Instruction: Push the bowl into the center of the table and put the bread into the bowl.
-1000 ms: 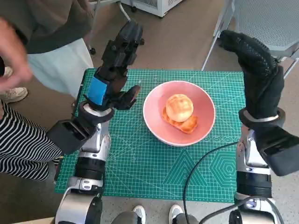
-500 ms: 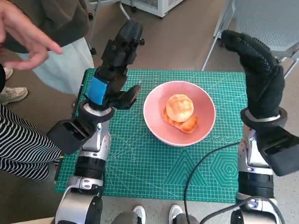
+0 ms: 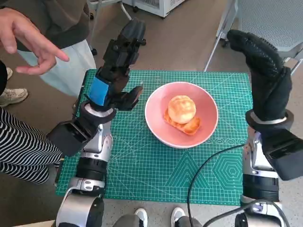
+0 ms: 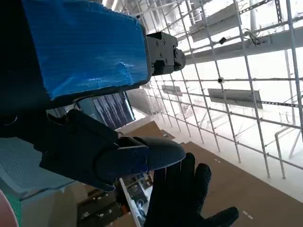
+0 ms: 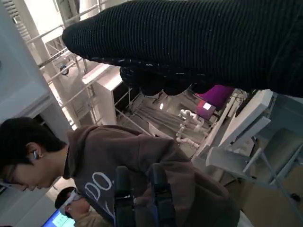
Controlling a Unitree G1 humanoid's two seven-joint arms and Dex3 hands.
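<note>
A: Where's the bowl?
B: Mid-mat, bread inside. Bare mat at 6 o'clock, far rim close to the 12 o'clock edge.
A: Hands?
B: Left hand at 9, right hand at 3, both raised, fingers spread, empty.

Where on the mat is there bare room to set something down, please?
The near strip of mat in front of the bowl is bare, apart from a cable at its right. The far right corner is bare too. The bowl fills the middle, bread inside.
</note>
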